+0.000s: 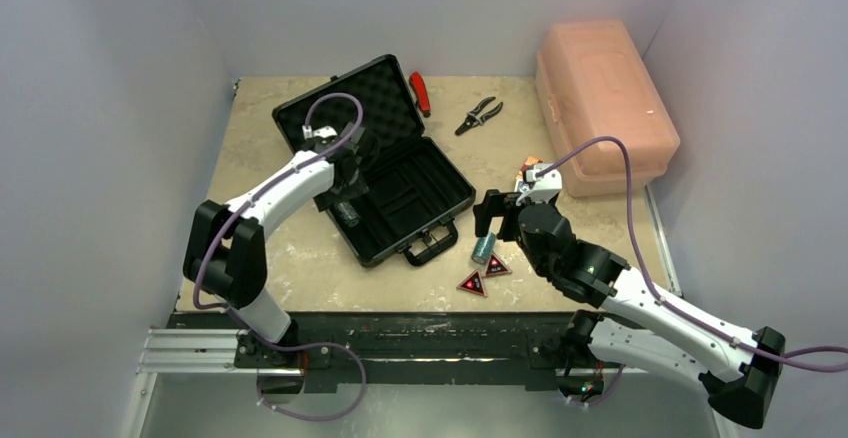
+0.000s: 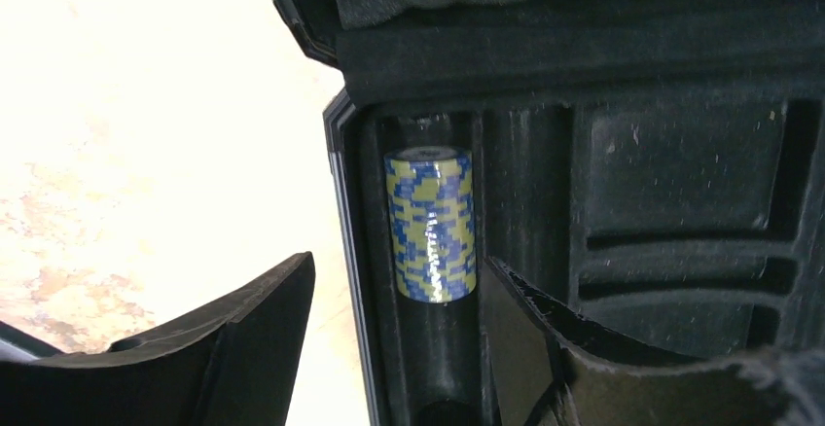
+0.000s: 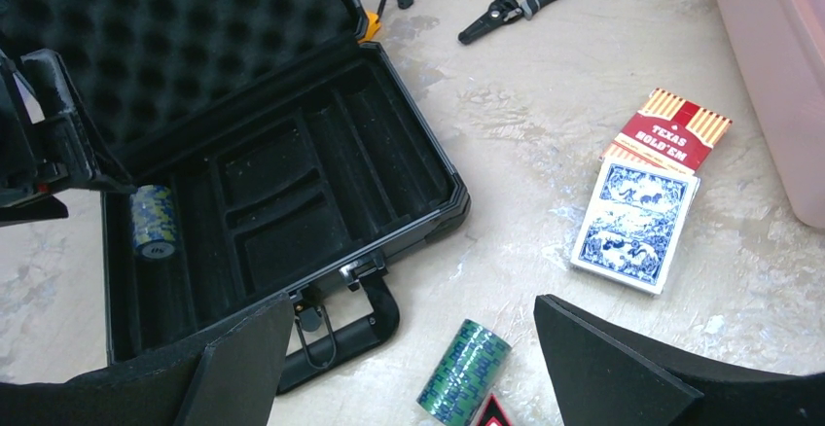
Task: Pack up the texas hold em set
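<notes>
The black briefcase (image 1: 420, 183) lies open at the table's middle left, foam lid raised. My left gripper (image 1: 345, 193) hovers over its left edge, open; in the left wrist view its gripper (image 2: 399, 272) straddles the outer slot, where a yellow-blue chip roll (image 2: 430, 224) lies just beyond the fingertips, untouched. My right gripper (image 1: 500, 220) stands open above a teal chip roll (image 3: 465, 372) lying on the table. Two red-black triangles (image 1: 472, 283) sit beside that roll. A blue deck (image 3: 634, 222) and a red deck (image 3: 671, 134) lie to the right.
A large pink plastic box (image 1: 605, 103) fills the back right corner. Pliers (image 1: 480, 115) and a red-handled tool (image 1: 420, 91) lie behind the briefcase. White walls close in the left, back and right sides.
</notes>
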Controlling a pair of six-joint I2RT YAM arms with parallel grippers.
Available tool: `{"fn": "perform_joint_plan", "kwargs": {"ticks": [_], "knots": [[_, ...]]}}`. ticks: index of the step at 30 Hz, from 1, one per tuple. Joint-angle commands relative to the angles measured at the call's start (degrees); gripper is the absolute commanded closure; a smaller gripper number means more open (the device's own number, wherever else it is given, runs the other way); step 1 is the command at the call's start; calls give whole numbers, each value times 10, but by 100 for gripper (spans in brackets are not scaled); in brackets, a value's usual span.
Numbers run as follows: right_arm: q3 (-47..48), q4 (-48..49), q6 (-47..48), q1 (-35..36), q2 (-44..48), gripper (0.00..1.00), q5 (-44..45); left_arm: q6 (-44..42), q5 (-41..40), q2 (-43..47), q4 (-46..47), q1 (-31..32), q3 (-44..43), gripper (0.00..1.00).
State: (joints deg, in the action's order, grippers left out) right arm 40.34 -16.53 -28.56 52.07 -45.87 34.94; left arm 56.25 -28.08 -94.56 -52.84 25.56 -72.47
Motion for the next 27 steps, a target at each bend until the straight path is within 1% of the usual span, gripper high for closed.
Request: {"fn": "perform_joint_plan", "kwargs": {"ticks": [1, 5, 10, 12, 14, 17, 23, 27], "knots": [[-2, 20, -9, -1, -5, 1, -2, -61, -9, 29, 4, 32, 15, 38], [-1, 18, -12, -1, -6, 1, -3, -74, 4, 29, 18, 64, 29, 41], [-3, 14, -11, -1, 0, 1, -1, -98, 63, 11, 70, 71, 58, 54], [-3, 11, -11, -1, 2, 1, 0, -101, 73, 2, 81, 73, 64, 57], [-3, 9, -11, -1, 4, 1, 1, -107, 82, -5, 92, 74, 69, 63], [-4, 7, -12, -1, 5, 1, 3, -112, 83, -17, 96, 74, 69, 68], [-3, 7, -13, -1, 0, 1, 2, -126, 63, -40, 92, 74, 55, 71], [-3, 6, -11, -1, -2, 1, 3, -133, 38, -53, 83, 72, 45, 71]]}}
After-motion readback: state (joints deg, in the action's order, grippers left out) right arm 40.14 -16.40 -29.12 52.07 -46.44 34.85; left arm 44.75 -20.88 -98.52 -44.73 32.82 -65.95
